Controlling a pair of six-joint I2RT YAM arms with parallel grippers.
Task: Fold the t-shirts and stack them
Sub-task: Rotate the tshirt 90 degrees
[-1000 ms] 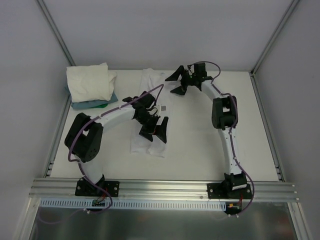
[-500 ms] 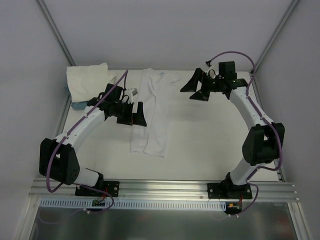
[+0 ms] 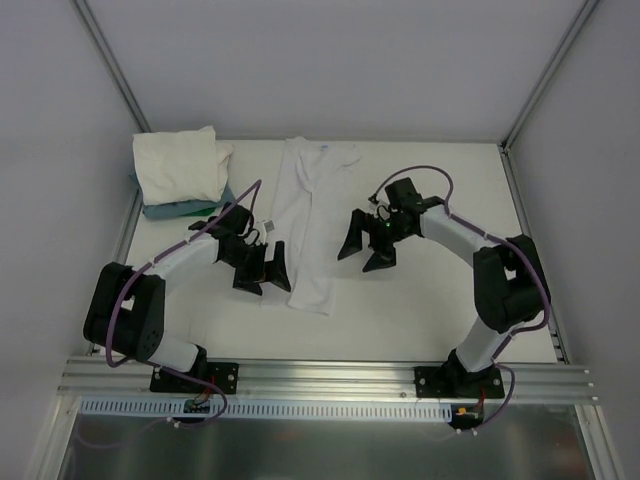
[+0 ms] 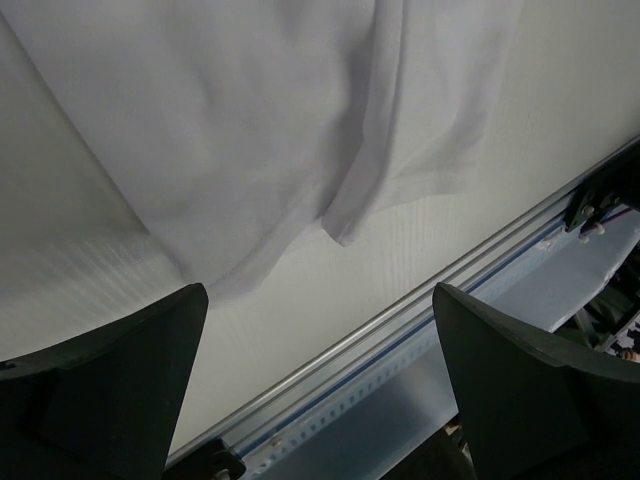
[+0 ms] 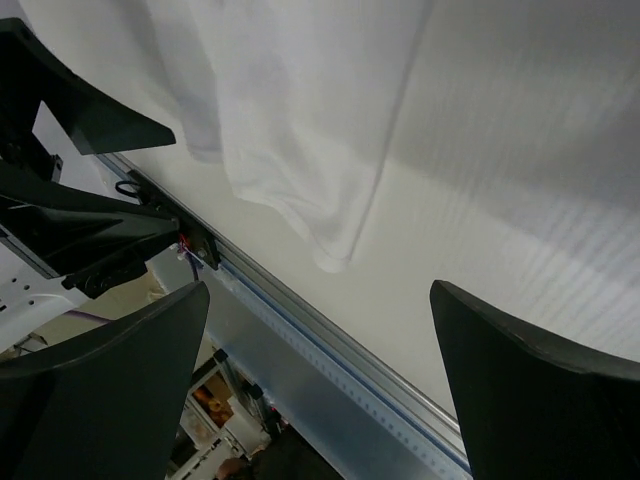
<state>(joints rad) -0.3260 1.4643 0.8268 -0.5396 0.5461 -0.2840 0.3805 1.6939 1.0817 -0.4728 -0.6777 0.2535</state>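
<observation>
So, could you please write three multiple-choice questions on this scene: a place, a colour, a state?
1. Where on the table is the pile of folded t-shirts? A far left corner; B far right corner; C near edge.
2. What colour is the flat item under the pile? A red; B teal; C yellow.
3. How are the fingers of the left gripper and right gripper? A both open, empty; B both shut on cloth; C one shut.
Answers: 1A, it lies at the back left; 2B, a teal edge shows beneath; 3A, wrist views show spread fingers with nothing between.
</observation>
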